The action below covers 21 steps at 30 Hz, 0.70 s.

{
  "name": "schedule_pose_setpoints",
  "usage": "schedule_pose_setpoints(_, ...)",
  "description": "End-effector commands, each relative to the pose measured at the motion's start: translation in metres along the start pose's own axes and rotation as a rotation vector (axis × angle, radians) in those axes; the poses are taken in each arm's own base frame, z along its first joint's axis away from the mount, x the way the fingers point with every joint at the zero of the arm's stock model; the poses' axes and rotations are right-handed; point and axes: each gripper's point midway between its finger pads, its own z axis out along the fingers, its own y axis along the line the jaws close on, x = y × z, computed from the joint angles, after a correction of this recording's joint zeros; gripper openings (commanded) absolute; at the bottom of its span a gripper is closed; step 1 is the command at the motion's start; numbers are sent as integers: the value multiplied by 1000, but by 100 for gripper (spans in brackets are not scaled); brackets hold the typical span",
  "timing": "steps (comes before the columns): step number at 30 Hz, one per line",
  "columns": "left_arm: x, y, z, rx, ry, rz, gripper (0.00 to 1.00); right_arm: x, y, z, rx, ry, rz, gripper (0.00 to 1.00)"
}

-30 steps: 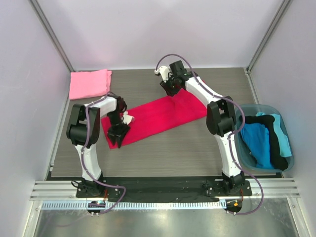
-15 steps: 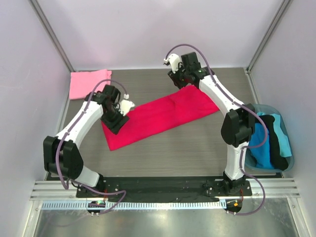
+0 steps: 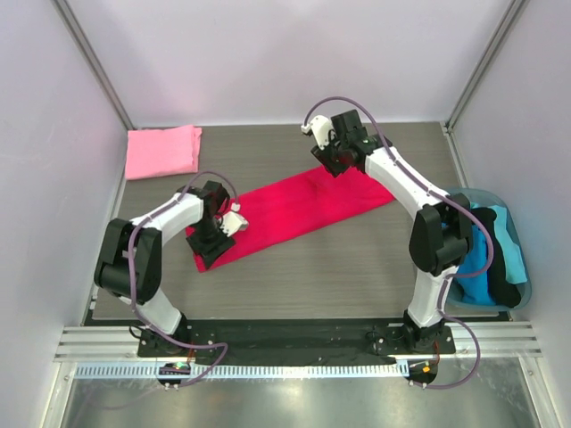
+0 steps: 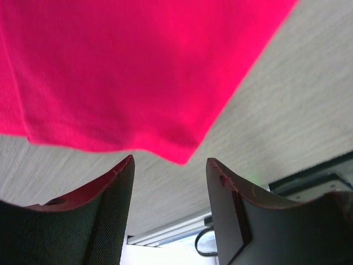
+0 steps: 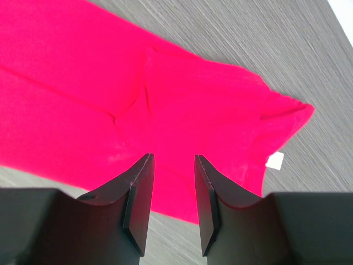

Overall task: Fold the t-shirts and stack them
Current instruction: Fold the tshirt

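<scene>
The crimson-red t-shirt [image 3: 294,209] lies folded into a long strip running diagonally across the table. Its white neck label [image 5: 274,160] shows near its right end. My left gripper [image 3: 214,242] hovers open over the strip's near-left corner [image 4: 182,157], with nothing between its fingers [image 4: 110,193]. My right gripper [image 3: 337,160] stands part open well above the strip's far-right end [image 5: 182,110], and its fingers [image 5: 140,187] hold no cloth. The light pink t-shirt [image 3: 162,151] lies folded in the far-left corner, apart from both grippers.
A translucent bin [image 3: 528,283] with blue and black clothes stands at the table's right edge, beside the right arm. White walls enclose the table on three sides. The near edge carries the arm bases and a metal rail [image 3: 294,343].
The left arm swung out to the shirt's far-left edge, then came back to its near-left corner, jaws wider. The right gripper drifted slightly right. The red strip still reaches about as far right.
</scene>
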Motion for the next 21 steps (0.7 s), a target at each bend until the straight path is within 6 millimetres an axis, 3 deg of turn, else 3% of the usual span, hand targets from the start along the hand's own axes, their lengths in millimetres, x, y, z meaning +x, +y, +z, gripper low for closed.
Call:
schedule_pose_setpoints(1,-20,7,6,-44,-46,-6,56,-22,-16,-39,75,-85,-27,41)
schedule_pose_setpoints(6,-26,7,27,-31,-20,-29,55,-15,-13,-47,82,-80,-35,41)
schedule_pose_setpoints(10,-16,6,36,-35,37,-37,49,-10,-17,-52,97,-75,-38,41)
schedule_pose_setpoints(16,-6,-2,31,-60,47,-48,51,3,-33,-51,115,-65,17,41)
schedule_pose_setpoints(21,-1,-14,29,-71,59,-34,52,1,-36,-53,117,-75,29,41)
